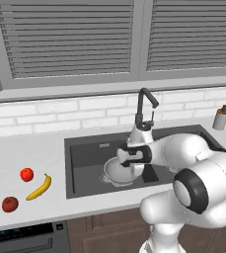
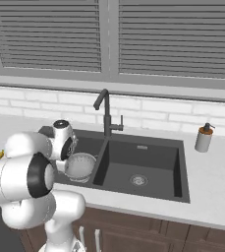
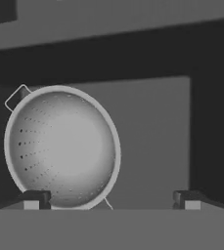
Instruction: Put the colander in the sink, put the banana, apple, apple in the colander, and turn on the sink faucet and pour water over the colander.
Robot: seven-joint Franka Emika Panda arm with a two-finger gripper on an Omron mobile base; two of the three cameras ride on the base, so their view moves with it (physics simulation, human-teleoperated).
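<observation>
Two apples, the bright red apple [image 1: 26,174] and the darker apple [image 1: 10,204], lie with the banana [image 1: 40,188] on the counter left of the sink [image 1: 85,153]. Inside the sink's left basin sits the colander [image 3: 62,146]. Above it hangs the gripper [image 3: 111,199], fingers spread wide, gripping nothing.
</observation>
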